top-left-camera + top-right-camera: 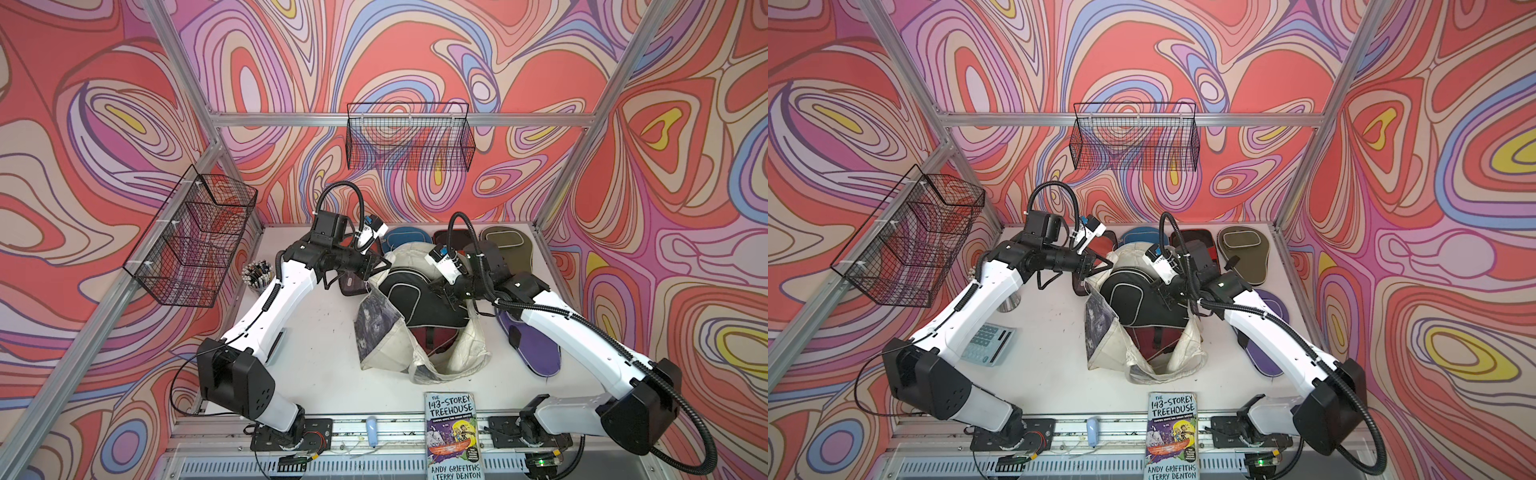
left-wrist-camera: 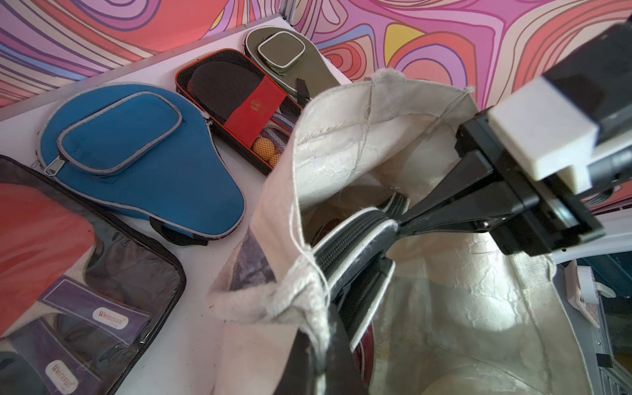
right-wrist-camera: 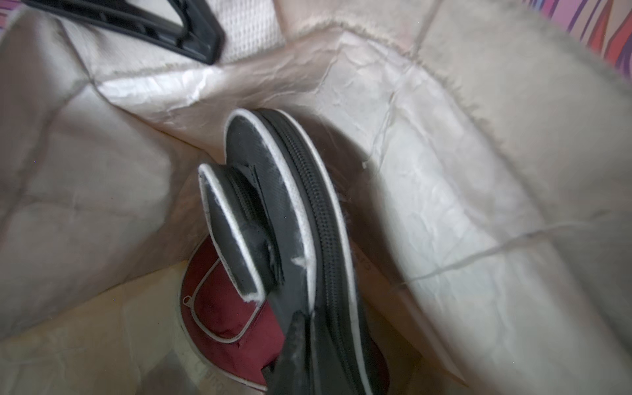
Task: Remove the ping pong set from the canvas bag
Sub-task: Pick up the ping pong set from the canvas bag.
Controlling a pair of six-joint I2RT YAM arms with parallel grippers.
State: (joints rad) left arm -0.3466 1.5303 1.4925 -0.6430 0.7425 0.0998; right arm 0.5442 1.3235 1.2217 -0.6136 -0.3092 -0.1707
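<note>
Tabletop (image 1: 316, 349): canvas bag (image 1: 376, 328) slumped mid-table, mouth up.

Already out on the tabletop:
- purple case (image 1: 536, 345) on the right arm's side
- blue case (image 2: 143, 154), mesh pack (image 2: 239, 95) and olive case (image 2: 294, 61) along the far edge
- clear pack (image 2: 68, 273) with a red paddle, just beside the bag on the left arm's side

Black case (image 1: 409, 297) stands on edge in the bag mouth, still inside the bag. Its long axis runs across the mouth, from the left arm's side to the right arm's. Maroon case (image 3: 212, 307) lies flat at the bag's bottom, under it.

Right fingers (image 2: 444, 201) are closed on the black case's piped rim, at the end nearer the right arm. So the right arm owns the pull, probably up and toward its own side, along the case's axis.

Left fingers (image 3: 171, 27) sit at the bag rim on the opposite side, cloth bunched against them. They clamp it.

Risk: if that rim doesn't stay held, the bag likely rides up with the case.
</note>
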